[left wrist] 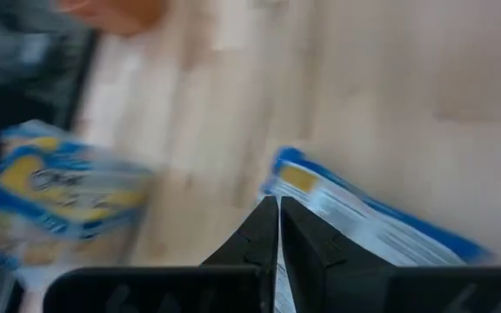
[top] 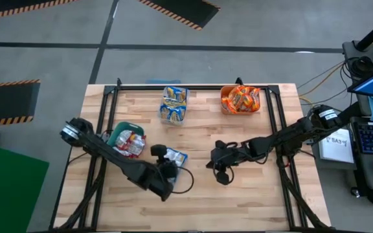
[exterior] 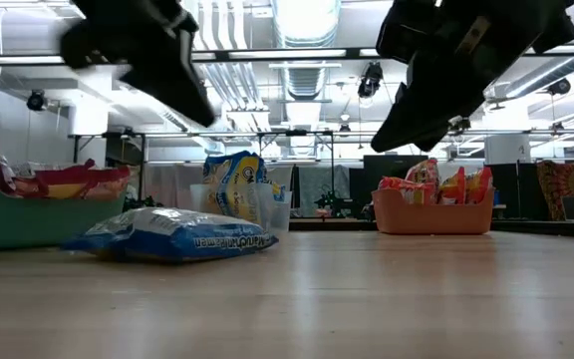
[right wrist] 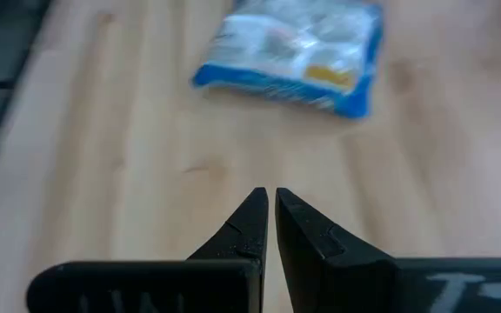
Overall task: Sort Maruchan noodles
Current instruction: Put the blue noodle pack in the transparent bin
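One blue-and-yellow noodle packet (top: 177, 156) (exterior: 172, 234) lies flat on the table, near its middle. My left gripper (top: 162, 155) (left wrist: 278, 209) hangs shut above the table just beside this packet (left wrist: 381, 233), without touching it. My right gripper (top: 211, 162) (right wrist: 272, 198), also shut and raised, points at the same packet (right wrist: 294, 52) from the table's right. More blue-and-yellow packets stand in the clear bin (top: 173, 103), orange-red ones fill the orange bin (top: 240, 99), and red-and-white ones lie in the teal bin (top: 127, 141).
The three bins stand along the far and left parts of the table: the teal bin (exterior: 8, 224) at the left, the clear bin (exterior: 242, 194) at the far middle, the orange bin (exterior: 431, 214) at the far right. Bare wood lies toward the near edge.
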Robot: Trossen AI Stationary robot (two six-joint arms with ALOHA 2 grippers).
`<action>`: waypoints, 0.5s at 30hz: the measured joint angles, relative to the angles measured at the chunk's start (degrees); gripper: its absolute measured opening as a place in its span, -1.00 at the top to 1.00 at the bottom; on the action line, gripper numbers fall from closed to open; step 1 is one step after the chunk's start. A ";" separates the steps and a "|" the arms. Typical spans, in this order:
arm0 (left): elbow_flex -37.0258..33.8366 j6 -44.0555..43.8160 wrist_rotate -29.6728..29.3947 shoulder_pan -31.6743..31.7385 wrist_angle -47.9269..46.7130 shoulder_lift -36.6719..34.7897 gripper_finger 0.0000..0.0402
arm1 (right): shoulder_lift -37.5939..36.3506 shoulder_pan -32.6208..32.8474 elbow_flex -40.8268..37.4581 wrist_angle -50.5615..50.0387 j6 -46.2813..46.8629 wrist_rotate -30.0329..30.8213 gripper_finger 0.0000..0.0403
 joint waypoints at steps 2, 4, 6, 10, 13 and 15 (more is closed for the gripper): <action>-0.26 2.71 5.79 -0.33 -0.15 -1.48 1.00 | 0.00 0.00 -0.02 0.15 -1.98 4.47 0.91; -1.66 3.09 12.94 -0.44 -0.47 -2.51 1.00 | 0.11 0.00 -0.04 1.33 -3.35 10.57 0.91; -3.15 1.90 19.06 -0.44 -0.60 -2.73 1.00 | 0.13 -0.03 -0.04 2.67 -3.44 16.61 0.91; -6.40 -0.71 25.67 -0.39 0.58 -2.73 1.00 | 0.13 -1.97 -0.04 5.85 0.13 20.75 0.91; -8.89 -2.32 25.95 -0.41 1.27 -2.73 1.00 | 0.37 -4.20 -0.04 7.13 3.53 16.31 0.85; -10.30 -3.20 25.66 -0.30 2.05 -2.73 1.00 | 0.98 -5.73 -0.04 8.13 6.50 11.66 0.75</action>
